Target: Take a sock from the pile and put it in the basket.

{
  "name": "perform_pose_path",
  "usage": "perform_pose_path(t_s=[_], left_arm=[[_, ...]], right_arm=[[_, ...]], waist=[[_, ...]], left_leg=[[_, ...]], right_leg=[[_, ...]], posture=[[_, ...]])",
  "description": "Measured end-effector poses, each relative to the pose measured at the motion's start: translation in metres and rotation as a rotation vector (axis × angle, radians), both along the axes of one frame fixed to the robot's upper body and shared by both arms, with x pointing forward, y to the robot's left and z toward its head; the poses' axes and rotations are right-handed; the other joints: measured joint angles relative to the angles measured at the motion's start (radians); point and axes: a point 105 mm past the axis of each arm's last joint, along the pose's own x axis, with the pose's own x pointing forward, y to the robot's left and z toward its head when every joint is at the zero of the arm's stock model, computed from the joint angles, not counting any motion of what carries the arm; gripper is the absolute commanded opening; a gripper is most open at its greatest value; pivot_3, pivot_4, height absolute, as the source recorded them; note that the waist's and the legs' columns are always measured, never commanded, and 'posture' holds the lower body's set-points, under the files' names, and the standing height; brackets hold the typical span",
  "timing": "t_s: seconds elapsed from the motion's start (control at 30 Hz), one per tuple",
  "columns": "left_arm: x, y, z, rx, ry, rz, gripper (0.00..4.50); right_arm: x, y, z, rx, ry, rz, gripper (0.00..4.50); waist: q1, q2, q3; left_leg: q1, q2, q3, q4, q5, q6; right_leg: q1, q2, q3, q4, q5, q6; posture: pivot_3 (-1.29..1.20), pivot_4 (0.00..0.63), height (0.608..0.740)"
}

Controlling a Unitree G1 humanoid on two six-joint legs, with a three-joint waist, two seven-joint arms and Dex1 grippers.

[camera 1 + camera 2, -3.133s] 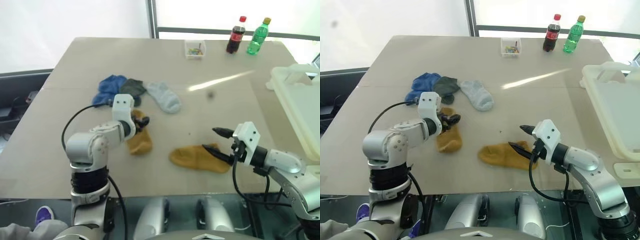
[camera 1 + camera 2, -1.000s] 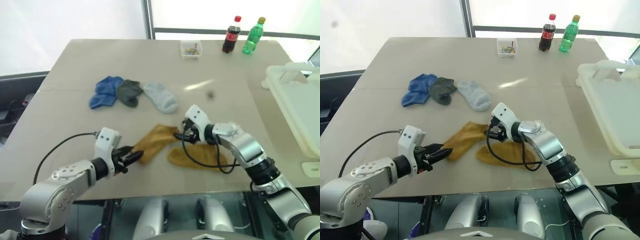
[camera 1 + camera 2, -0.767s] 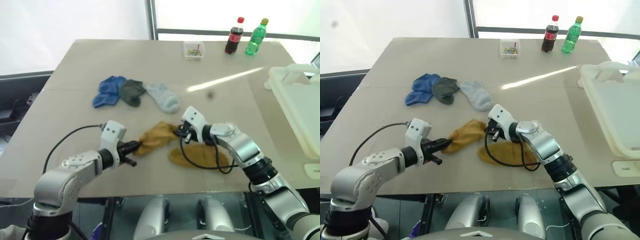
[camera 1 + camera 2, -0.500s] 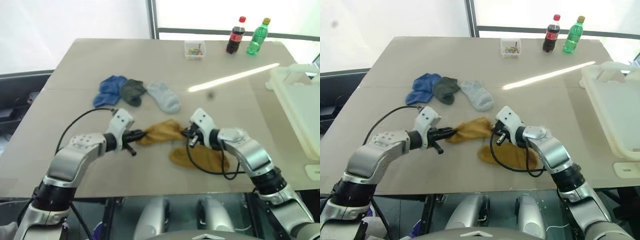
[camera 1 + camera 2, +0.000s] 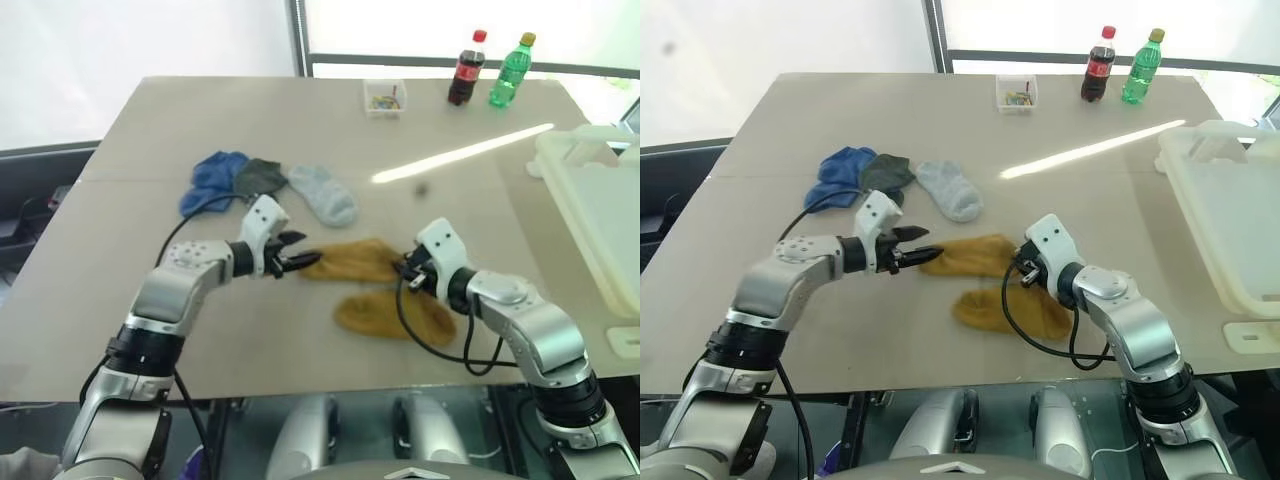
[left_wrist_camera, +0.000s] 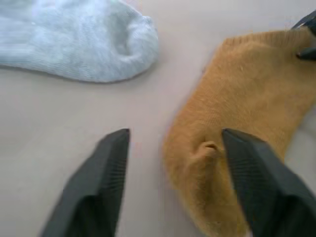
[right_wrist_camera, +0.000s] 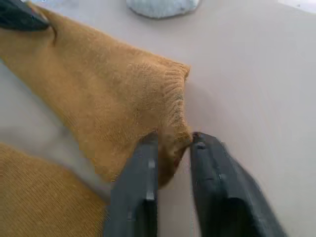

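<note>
While my right gripper [image 7: 170,143] pinches the cuff edge of a mustard-yellow knit sock [image 5: 362,259] lying flat mid-table, my left gripper [image 5: 300,257] sits at that sock's other end with fingers [image 6: 101,182] spread, holding nothing. A second mustard sock [image 5: 392,316] lies just nearer me, and the rest of the pile, blue [image 5: 209,182], dark green [image 5: 258,177] and pale grey-blue [image 5: 323,192] ankle socks, sits further back on the tan table [image 5: 150,130]. The large white plastic basket [image 5: 598,205] stands well apart at the table's right edge.
</note>
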Motion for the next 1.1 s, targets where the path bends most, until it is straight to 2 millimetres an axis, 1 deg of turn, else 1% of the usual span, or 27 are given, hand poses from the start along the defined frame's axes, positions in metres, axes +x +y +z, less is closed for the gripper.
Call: perform_pose_path(t_s=[0.03,0.1,0.23,0.37,0.5,0.57,0.63,0.67,0.73,0.77,0.8,0.83,0.87,0.9,0.93,1.1], left_arm=[[-0.002,0.005,0.002,-0.006,0.004,0.02,3.23],[-0.009,0.014,0.001,-0.035,0.018,0.065,3.23],[-0.017,0.021,-0.008,-0.058,0.049,0.13,3.23],[-0.022,0.01,-0.02,-0.088,0.074,0.159,3.23],[-0.019,0.0,-0.023,-0.122,0.069,0.201,3.23],[-0.015,-0.005,-0.023,-0.138,0.061,0.222,3.23],[-0.012,-0.009,-0.023,-0.136,0.052,0.236,3.23],[-0.011,-0.011,-0.023,-0.133,0.049,0.24,2.98],[-0.01,-0.013,-0.023,-0.129,0.048,0.241,2.39],[-0.01,-0.013,-0.024,-0.127,0.05,0.242,1.88],[-0.011,-0.014,-0.025,-0.123,0.052,0.239,1.4],[-0.011,-0.014,-0.025,-0.122,0.055,0.238,0.82],[-0.011,-0.014,-0.026,-0.121,0.059,0.238,0.32],[-0.011,-0.014,-0.026,-0.122,0.061,0.236,0.01],[-0.011,-0.014,-0.026,-0.126,0.063,0.234,0.0],[-0.013,-0.013,-0.025,-0.125,0.068,0.219,0.0]], right_arm=[[0.0,-0.002,0.001,0.0,-0.006,-0.007,2.84],[-0.002,-0.003,0.007,0.014,-0.021,-0.003,2.84],[-0.005,-0.006,0.015,0.029,-0.04,0.015,2.84],[-0.005,-0.004,0.017,0.04,-0.047,0.031,2.84],[0.004,-0.004,0.017,0.04,-0.054,0.031,2.84],[0.008,-0.002,0.012,0.037,-0.043,0.033,2.84],[0.011,0.001,0.003,0.024,-0.021,0.04,2.84],[0.012,0.003,0.0,0.021,-0.01,0.04,2.91],[0.014,0.005,-0.007,0.014,0.003,0.044,2.37],[0.015,0.006,-0.009,0.013,0.006,0.045,2.07],[0.017,0.007,-0.011,0.012,0.008,0.044,1.64],[0.018,0.007,-0.012,0.013,0.006,0.043,1.06],[0.02,0.007,-0.012,0.015,-0.002,0.041,0.53],[0.02,0.008,-0.011,0.019,-0.009,0.041,0.1],[0.021,0.009,-0.01,0.024,-0.017,0.042,0.04],[0.02,0.011,-0.004,0.043,-0.036,0.051,0.04]], waist=[[-0.001,0.0,0.0],[-0.002,0.0,0.0],[-0.001,0.0,0.0],[0.005,0.0,0.0],[0.005,0.0,0.0],[0.006,0.0,0.0],[0.005,0.0,0.0],[0.005,0.0,0.0],[0.005,0.0,0.0],[0.004,0.0,0.0],[0.004,0.0,0.0],[0.004,0.0,0.0],[0.004,0.0,0.0],[0.004,0.0,0.0],[0.004,0.0,0.0],[0.003,0.0,0.0]], left_leg=[[0.0,0.0,0.0,0.0,0.0,0.0],[0.0,0.0,0.0,0.0,0.0,0.0],[0.0,0.0,-0.001,0.0,0.0,0.0],[0.001,0.0,-0.001,0.0,0.0,0.0],[0.001,0.0,-0.001,0.0,0.0,0.0],[0.001,0.0,-0.001,0.0,0.0,0.0],[0.001,-0.001,-0.001,0.0,0.0,0.0],[0.001,-0.001,-0.001,0.0,0.0,0.0],[0.001,-0.001,-0.001,0.0,0.0,0.0],[0.001,-0.001,-0.001,0.0,0.0,0.0],[0.001,-0.001,-0.001,0.0,0.0,0.0],[0.001,-0.001,-0.001,0.0,0.0,0.0],[0.001,-0.001,-0.001,0.0,0.001,-0.001],[0.001,-0.001,-0.001,0.0,0.001,-0.001],[0.001,-0.001,-0.001,0.0,0.001,-0.001],[0.001,-0.001,-0.001,0.0,0.001,-0.001]], right_leg=[[0.0,0.0,0.0,0.0,0.0,0.0],[0.0,0.0,0.0,0.0,0.0,0.0],[0.001,0.0,-0.001,0.0,0.0,0.0],[0.002,-0.001,-0.001,0.0,0.0,0.0],[0.002,-0.001,-0.001,0.0,0.0,0.0],[0.002,0.0,-0.001,0.0,0.0,0.0],[0.002,0.0,-0.001,0.0,0.0,0.0],[0.002,0.0,-0.001,0.0,0.0,0.0],[0.002,0.0,-0.001,0.0,0.0,0.0],[0.002,0.0,-0.001,0.0,0.0,0.0],[0.002,0.0,-0.001,0.0,0.0,0.0],[0.002,0.0,-0.001,0.0,0.0,0.0],[0.002,0.0,-0.001,0.0,0.0,0.0],[0.002,0.0,-0.001,0.0,0.0,0.0],[0.002,0.0,-0.001,0.0,0.0,0.0],[0.002,0.0,-0.001,0.0,0.0,0.0]], posture=[[0.0,0.15,0.729],[0.0,0.15,0.729],[0.0,0.15,0.729],[0.0,0.15,0.729],[0.0,0.15,0.729],[0.0,0.15,0.729],[0.0,0.15,0.729],[0.0,0.15,0.729],[0.0,0.15,0.729],[0.0,0.15,0.729],[0.0,0.15,0.729],[0.0,0.15,0.729],[0.0,0.15,0.729],[0.0,0.15,0.729],[0.0,0.15,0.729],[0.0,0.15,0.729]])
